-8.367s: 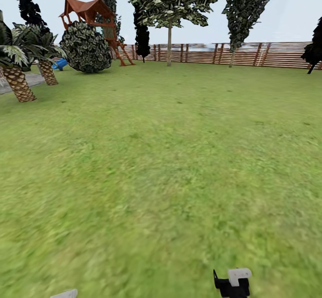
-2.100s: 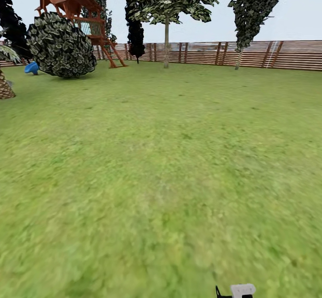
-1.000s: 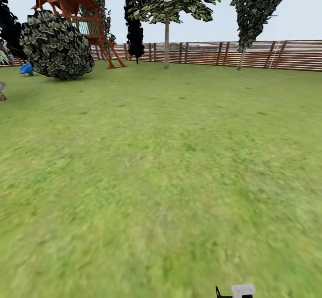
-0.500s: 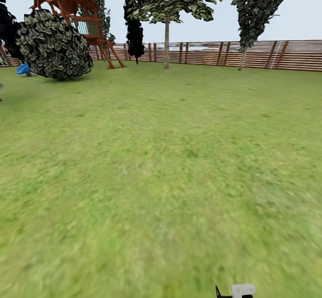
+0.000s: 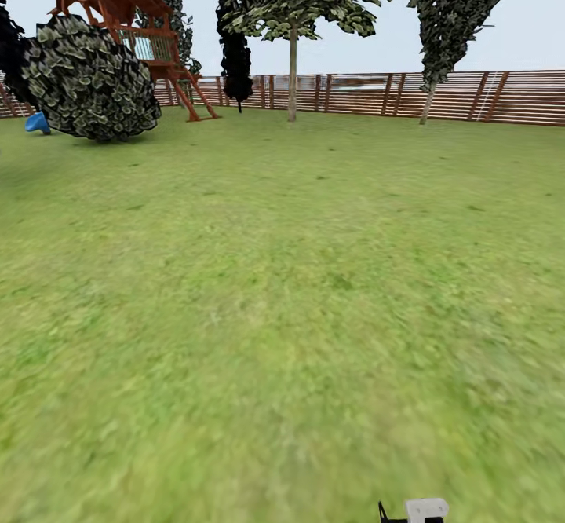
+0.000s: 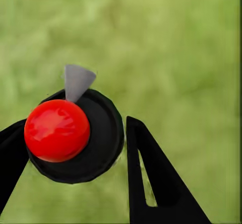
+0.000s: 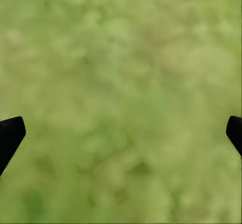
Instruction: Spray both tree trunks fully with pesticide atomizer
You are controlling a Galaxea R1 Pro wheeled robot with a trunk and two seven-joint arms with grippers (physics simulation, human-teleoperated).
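Across the garden, the floor [image 5: 298,287] runs as one unbroken stretch of green grass from our base to the brown slatted fence [image 5: 471,97] that closes the far edge, with wide open room to roll on every side. Along that far edge stand the two trees: one with a straight pale trunk [image 5: 293,75] near the middle, the other [image 5: 459,5] further right with a thin trunk just before the slats. A dark narrow cypress [image 5: 235,60] stands left of the middle tree. At the left edge a large round bush [image 5: 90,79] sits in front of a red-brown play tower [image 5: 129,12], and a small blue thing [image 5: 37,122] shows beside the bush.

Over the grass, our left gripper [image 6: 75,148] is clamped on the pesticide atomizer [image 6: 75,133], seen from above as a black round body with a red cap and a grey nozzle; one finger [image 6: 156,183] lies against its side. Our right gripper [image 7: 121,133] is spread wide, its fingertips [image 7: 10,133] at the frame's two sides, with blurred grass between them. A white and black piece of our right arm [image 5: 420,510] shows at the lower edge of the head view
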